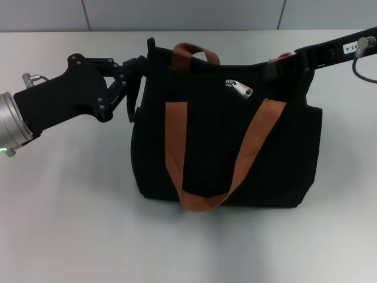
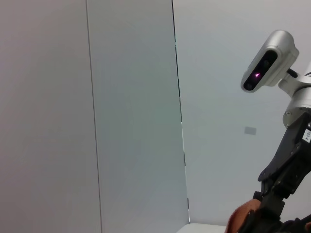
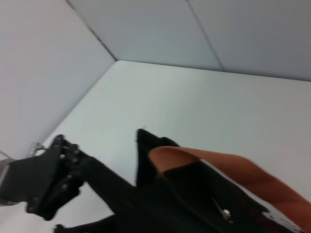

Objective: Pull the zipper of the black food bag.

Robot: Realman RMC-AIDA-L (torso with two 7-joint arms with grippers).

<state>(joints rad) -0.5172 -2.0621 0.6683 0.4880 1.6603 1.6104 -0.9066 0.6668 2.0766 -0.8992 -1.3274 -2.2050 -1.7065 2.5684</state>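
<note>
Looks like a robot lab/test cell: plain white surface (image 1: 70, 224), bare grey wall panels (image 2: 131, 116) w/ seams, head camera (image 2: 269, 60) on mount.

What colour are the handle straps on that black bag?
Orange-brown. The handle straps on the black food bag show best in the head view.

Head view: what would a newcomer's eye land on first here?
The black food bag with orange-brown straps fills the middle of the table. The silver zipper glints near its top edge. The left gripper is at the bag's left top corner, the right gripper at its right.
</note>
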